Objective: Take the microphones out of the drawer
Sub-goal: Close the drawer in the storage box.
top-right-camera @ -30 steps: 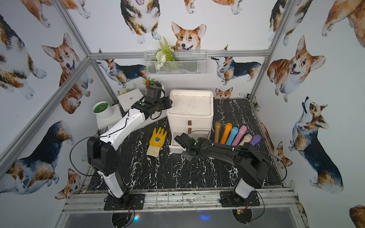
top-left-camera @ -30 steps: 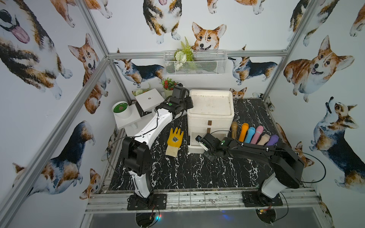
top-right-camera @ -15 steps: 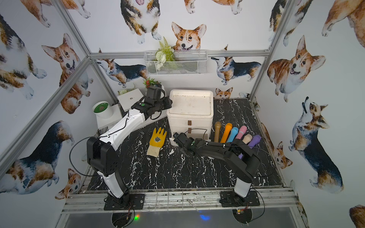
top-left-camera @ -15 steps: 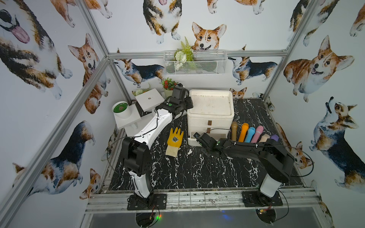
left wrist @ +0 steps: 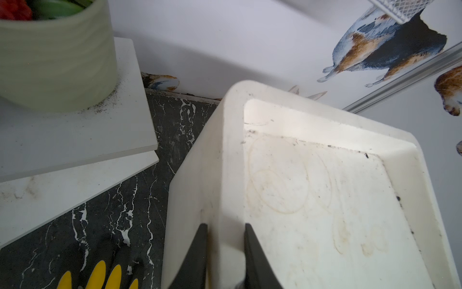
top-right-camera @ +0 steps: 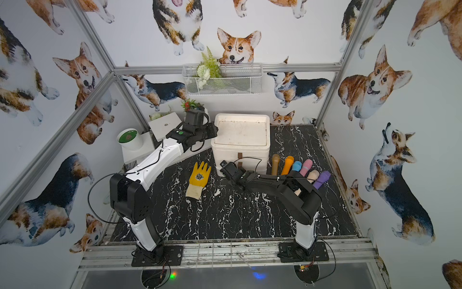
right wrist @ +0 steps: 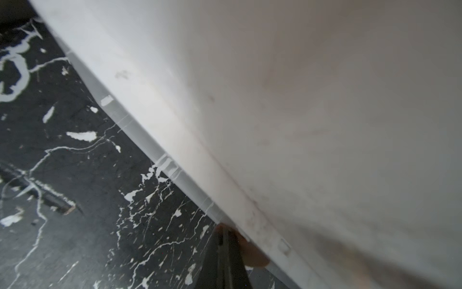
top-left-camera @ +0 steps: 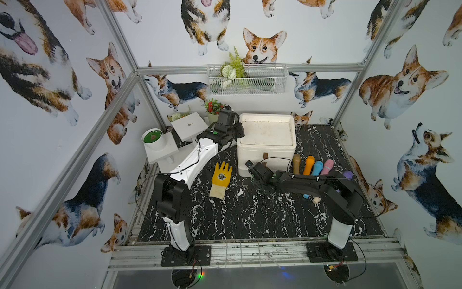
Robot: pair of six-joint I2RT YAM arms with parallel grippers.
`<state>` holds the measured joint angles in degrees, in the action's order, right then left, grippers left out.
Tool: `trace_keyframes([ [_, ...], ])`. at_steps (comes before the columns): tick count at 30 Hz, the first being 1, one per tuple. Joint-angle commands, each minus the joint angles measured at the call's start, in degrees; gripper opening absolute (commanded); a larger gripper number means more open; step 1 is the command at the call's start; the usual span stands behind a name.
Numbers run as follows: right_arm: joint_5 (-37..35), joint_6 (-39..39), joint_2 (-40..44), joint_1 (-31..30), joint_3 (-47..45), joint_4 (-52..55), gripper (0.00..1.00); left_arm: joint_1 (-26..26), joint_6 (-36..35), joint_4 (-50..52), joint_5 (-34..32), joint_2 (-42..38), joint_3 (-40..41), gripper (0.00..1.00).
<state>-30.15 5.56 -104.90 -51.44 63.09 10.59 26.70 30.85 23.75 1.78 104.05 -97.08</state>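
White plastic drawer unit [top-left-camera: 265, 154] nearly closed: pushing its bottom drawer shut is the step in hand.
The left hand [left wrist: 226, 250] clamps the unit's top rim. The right hand [top-left-camera: 250, 165], fingers closed on the bottom drawer's brown pull tab, sits low against the unit's front. The microphone is unseen, presumably inside, so its heading and long axis cannot be told.

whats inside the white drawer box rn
The drawer box shows nothing inside: its fronts look shut, so the contents are hidden. Only its recessed top is visible, stained and bare, with the left gripper clamped on the rim.
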Motion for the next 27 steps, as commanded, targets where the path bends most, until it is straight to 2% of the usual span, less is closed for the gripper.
trace_keyframes([
  [1,-3.1,-1.0,-0.6,0.7,0.8,-3.7,0.00,-0.3,3.1,13.9,0.9,1.1,1.0,0.17],
  [6,-1.0,-1.6,0.4,0.6,1.2,-2.5,0.00,-0.3,3.3,13.7,1.0,1.2,1.1,0.18],
  [13,1.6,-4.0,10.9,-2.1,-3.3,-1.2,0.01,-0.3,2.9,13.5,0.7,1.4,0.6,0.20],
  [18,1.6,-6.9,21.1,-1.8,-8.8,-1.6,0.15,-0.3,2.8,13.8,0.7,2.2,-0.6,0.22],
  [21,1.8,-9.4,27.4,-0.9,-12.2,-0.4,0.20,-0.3,2.8,13.9,0.8,2.5,-1.3,0.26],
  [27,3.8,-16.0,41.7,5.3,-20.2,0.8,0.31,-0.3,2.7,14.4,0.6,3.1,-3.0,0.35],
])
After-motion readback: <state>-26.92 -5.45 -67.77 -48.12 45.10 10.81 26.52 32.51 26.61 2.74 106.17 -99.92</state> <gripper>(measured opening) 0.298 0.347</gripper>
